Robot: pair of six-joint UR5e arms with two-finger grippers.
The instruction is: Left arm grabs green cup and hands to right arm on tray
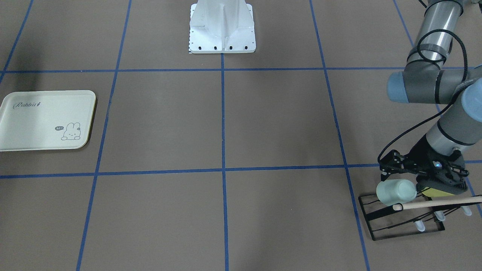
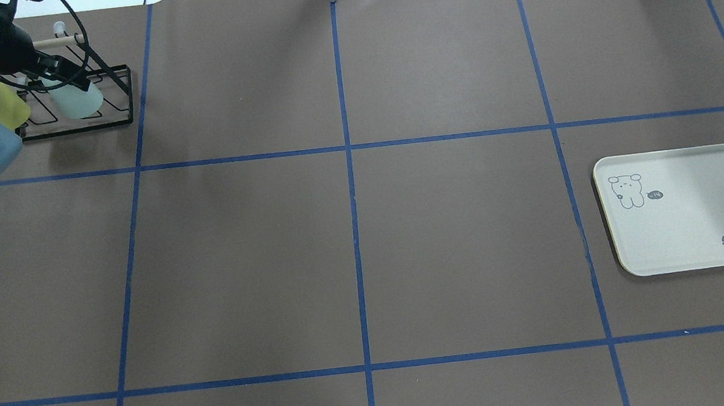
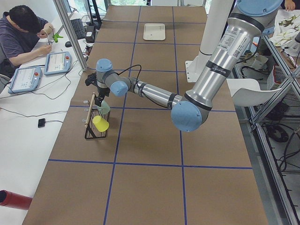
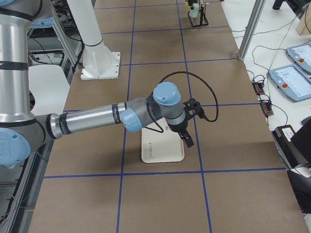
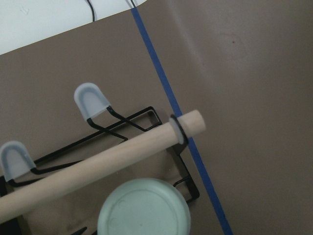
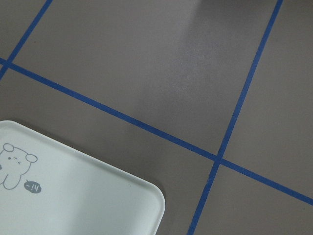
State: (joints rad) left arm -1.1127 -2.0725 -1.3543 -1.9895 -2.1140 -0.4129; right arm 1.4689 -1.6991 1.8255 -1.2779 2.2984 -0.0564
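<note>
The green cup hangs mouth-down and tilted on a peg of the black wire rack, next to a yellow cup. My left gripper hovers just above the rack and the two cups, its jaws spread open with nothing between them. The left wrist view looks onto the green cup's flat bottom below the rack's wooden rod. The tray lies bare at the opposite end of the table. My right gripper hangs over the tray; it is open.
The wooden rod runs across the rack's top just in front of the cups. White-capped pegs stick up from the rack. A person sits at the side bench with tablets. The robot's white base stands at the table's middle edge.
</note>
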